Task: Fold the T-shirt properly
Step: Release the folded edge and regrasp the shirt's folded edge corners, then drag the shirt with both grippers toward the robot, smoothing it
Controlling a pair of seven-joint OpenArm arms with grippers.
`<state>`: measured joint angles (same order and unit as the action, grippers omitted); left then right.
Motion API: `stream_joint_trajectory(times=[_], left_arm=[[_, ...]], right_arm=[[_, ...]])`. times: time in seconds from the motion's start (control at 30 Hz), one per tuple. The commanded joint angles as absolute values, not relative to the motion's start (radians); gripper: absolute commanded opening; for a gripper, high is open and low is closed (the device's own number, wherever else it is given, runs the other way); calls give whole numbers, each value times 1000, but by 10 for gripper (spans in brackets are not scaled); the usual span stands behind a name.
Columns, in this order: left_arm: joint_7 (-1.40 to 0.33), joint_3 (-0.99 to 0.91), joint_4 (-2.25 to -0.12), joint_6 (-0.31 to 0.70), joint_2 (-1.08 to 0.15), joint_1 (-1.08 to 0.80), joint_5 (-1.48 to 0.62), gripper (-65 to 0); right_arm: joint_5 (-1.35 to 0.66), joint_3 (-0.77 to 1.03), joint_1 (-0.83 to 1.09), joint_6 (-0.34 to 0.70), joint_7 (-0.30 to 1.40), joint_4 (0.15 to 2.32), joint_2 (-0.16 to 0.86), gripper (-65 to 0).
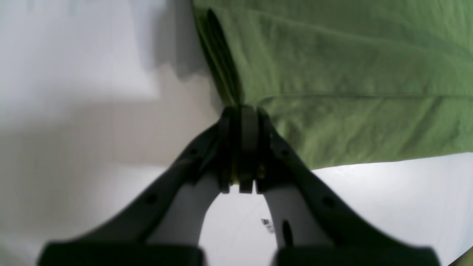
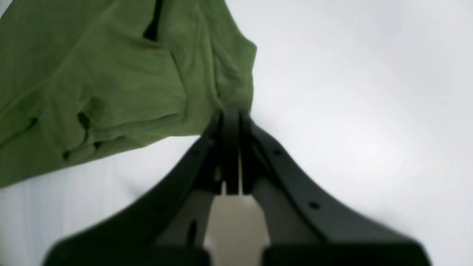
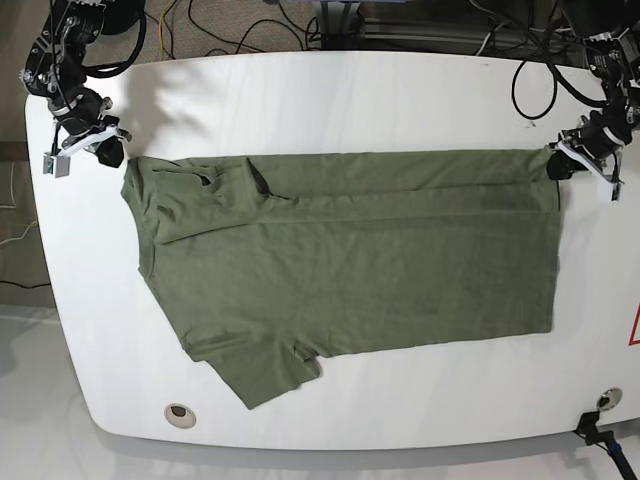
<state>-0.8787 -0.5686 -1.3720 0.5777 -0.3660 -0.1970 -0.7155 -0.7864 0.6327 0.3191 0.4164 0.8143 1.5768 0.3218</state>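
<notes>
White table (image 3: 330, 85): olive T-shirt (image 3: 350, 270) spread sideways, far edge folded; left gripper (image 1: 242, 111), right gripper (image 2: 231, 112) both pinching corners.

1 T-shirt (image 3: 350, 260), 2 tools, 1 table (image 3: 330, 90)

Robotics lab, white worktable (image 3: 330, 90), tangled cables (image 3: 230, 25) behind, bench-mounted arms (image 3: 60, 60)

Both arms black w/ cables; left gripper (image 1: 242, 147) fingers black, screw holes
</notes>
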Motion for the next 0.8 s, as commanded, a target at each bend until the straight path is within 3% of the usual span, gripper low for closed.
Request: stream_joint_trajectory(times=[0.0,0.23,0.33,0.77], left_arm=[[-873,-590,-1409,583,-390,-215,-731,-650],[-886,-661,-1459,585,-376,-282,-735,-650],[-897,-638,-1423,576,-334,-282,-719,-631],[-897,-639,-1425,575,-337,-282,-719,-631]], right_arm=[[-807,646,345,422,797,1612,340,-650],[-815,655,414,424,796,1630,339,-650],[-842,636,352,447,808,1626,288,-644],[-848,638,352,455,811,1647,283,-642]])
